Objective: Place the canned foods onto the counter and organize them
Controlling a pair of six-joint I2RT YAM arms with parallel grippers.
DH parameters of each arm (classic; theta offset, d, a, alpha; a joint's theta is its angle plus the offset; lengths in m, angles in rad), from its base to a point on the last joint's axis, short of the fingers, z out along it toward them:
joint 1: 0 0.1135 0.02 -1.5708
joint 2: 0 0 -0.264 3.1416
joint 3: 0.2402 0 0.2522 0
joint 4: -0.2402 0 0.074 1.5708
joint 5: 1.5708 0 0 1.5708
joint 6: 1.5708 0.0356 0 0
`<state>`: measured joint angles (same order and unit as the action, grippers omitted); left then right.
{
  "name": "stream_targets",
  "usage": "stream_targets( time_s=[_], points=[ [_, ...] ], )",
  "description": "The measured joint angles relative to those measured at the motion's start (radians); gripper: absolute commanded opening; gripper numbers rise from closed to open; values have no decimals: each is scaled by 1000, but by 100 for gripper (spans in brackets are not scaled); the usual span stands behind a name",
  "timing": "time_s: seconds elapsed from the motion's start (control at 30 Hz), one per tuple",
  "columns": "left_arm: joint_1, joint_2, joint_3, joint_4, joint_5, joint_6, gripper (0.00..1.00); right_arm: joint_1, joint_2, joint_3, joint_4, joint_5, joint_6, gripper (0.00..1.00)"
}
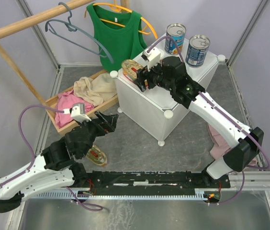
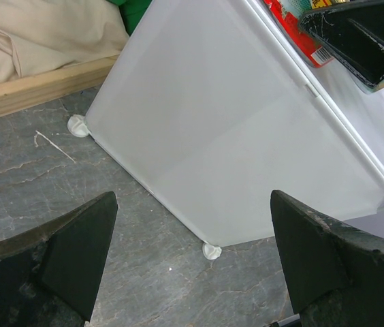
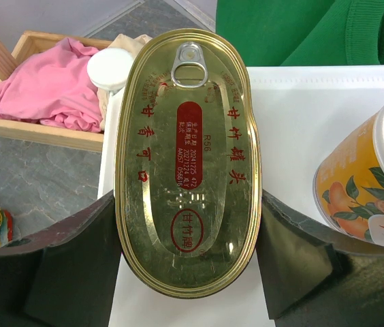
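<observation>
My right gripper (image 1: pixel 140 78) is shut on a flat oval gold tin (image 3: pixel 186 157) with red print and holds it at the left part of the white counter's top (image 1: pixel 171 79), near its corner knob (image 3: pixel 110 68). A small white-lidded can with an orange label (image 3: pixel 372 184) stands just right of the tin. Two tall blue-labelled cans (image 1: pixel 175 38) (image 1: pixel 197 49) stand at the counter's back. A second oval tin (image 1: pixel 96 155) lies on the floor by my left arm. My left gripper (image 1: pixel 108 122) is open and empty, raised beside the counter's side wall (image 2: pixel 233 136).
A wooden tray (image 1: pixel 61 125) of pink and beige clothes sits left of the counter. A green top (image 1: pixel 116 33) hangs on an orange hanger from a wooden rail behind. A pink cloth (image 1: pixel 219 143) lies on the floor under the right arm.
</observation>
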<state>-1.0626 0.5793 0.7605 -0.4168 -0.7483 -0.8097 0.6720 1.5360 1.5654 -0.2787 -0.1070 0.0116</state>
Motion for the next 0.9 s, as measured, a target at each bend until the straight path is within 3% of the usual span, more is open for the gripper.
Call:
stream_targets(
  time_s=[0.57, 0.63, 0.7, 0.8, 0.9],
  points=[
    [0, -20, 0, -1, 0, 0, 99, -1, 28, 34, -13, -24, 0, 3],
    [0, -20, 0, 0, -1, 0, 99, -1, 28, 34, -13, -24, 0, 10],
    [0, -20, 0, 0, 0, 0, 99, -1, 28, 34, -13, -24, 1, 23],
    [0, -20, 0, 0, 0, 0, 99, -1, 28, 34, -12, -24, 1, 50],
    [0, -20, 0, 0, 0, 0, 99, -1, 28, 34, -12, -24, 1, 71]
  ],
)
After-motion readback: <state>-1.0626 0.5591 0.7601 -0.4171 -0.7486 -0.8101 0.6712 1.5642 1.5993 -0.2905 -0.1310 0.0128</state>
